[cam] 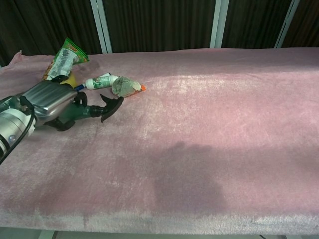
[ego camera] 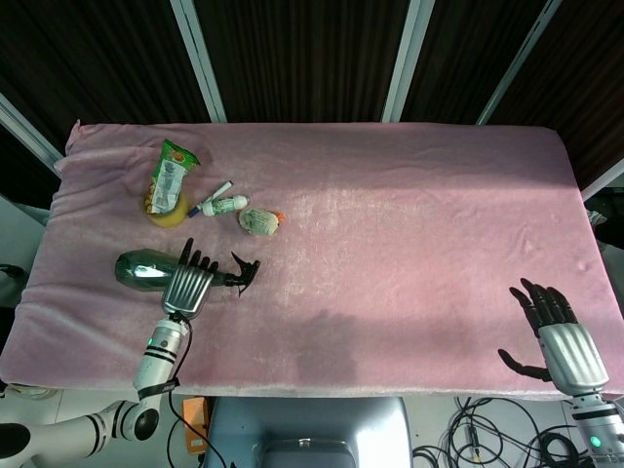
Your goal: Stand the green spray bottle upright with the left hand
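The green spray bottle (ego camera: 135, 270) lies on its side at the left of the pink table (ego camera: 409, 224), its black trigger head (ego camera: 243, 270) pointing right. My left hand (ego camera: 189, 283) covers its neck and grips it, fingers curled over the top and thumb underneath. In the chest view the left hand (cam: 48, 102) holds the bottle (cam: 79, 113) with the trigger head (cam: 110, 105) tipped a little above the cloth. My right hand (ego camera: 562, 339) hovers at the front right edge, fingers spread and empty; it shows only in the head view.
Behind the bottle lie a green snack packet (ego camera: 168, 179) on a yellow object (ego camera: 172, 215), a small white tube (ego camera: 222, 205) and a crumpled wad with an orange tip (ego camera: 259, 221). The chest view shows the wad (cam: 126, 86) just beyond the trigger head.
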Controlling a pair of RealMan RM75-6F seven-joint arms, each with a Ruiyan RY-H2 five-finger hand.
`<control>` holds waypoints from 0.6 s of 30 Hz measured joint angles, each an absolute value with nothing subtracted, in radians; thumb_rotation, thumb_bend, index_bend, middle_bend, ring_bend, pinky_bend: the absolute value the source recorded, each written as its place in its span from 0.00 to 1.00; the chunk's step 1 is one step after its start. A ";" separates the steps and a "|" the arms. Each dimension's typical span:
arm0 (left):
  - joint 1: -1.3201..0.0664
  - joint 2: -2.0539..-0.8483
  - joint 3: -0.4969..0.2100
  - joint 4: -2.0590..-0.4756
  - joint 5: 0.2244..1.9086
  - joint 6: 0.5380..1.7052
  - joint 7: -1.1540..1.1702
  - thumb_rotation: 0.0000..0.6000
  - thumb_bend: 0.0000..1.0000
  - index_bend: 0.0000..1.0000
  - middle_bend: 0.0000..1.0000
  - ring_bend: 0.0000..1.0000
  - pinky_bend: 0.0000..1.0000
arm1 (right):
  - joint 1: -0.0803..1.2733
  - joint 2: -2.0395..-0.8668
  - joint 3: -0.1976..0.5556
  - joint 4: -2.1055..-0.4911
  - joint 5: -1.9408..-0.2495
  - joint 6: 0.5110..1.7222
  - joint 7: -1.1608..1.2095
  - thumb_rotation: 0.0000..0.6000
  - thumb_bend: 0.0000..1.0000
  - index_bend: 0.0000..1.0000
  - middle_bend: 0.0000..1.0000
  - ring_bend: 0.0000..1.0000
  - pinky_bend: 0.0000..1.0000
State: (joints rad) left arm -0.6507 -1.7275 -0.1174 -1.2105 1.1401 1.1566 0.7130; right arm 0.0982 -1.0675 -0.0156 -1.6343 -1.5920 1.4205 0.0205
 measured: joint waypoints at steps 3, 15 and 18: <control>-0.634 -1.696 -0.126 -1.263 1.185 1.196 0.605 1.00 0.45 0.80 0.47 0.28 0.09 | 0.099 -1.069 -0.016 -1.634 -1.593 1.419 0.017 1.00 0.37 0.00 0.00 0.00 0.00; -0.563 -1.514 -0.209 -1.507 1.291 1.313 0.199 1.00 0.47 0.82 0.67 0.37 0.13 | 0.106 -1.084 -0.018 -1.637 -1.585 1.398 -0.018 1.00 0.37 0.00 0.00 0.00 0.00; -0.550 -1.484 -0.233 -1.561 1.277 1.309 0.108 1.00 0.47 0.82 0.69 0.37 0.13 | 0.107 -1.087 -0.018 -1.637 -1.582 1.396 -0.023 1.00 0.37 0.00 0.00 0.00 0.00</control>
State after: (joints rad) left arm -0.5499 -1.4839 -0.2332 -1.5612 1.2772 1.3089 0.1083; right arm 0.1067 -1.0874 -0.0178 -1.6369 -1.5825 1.3957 -0.0234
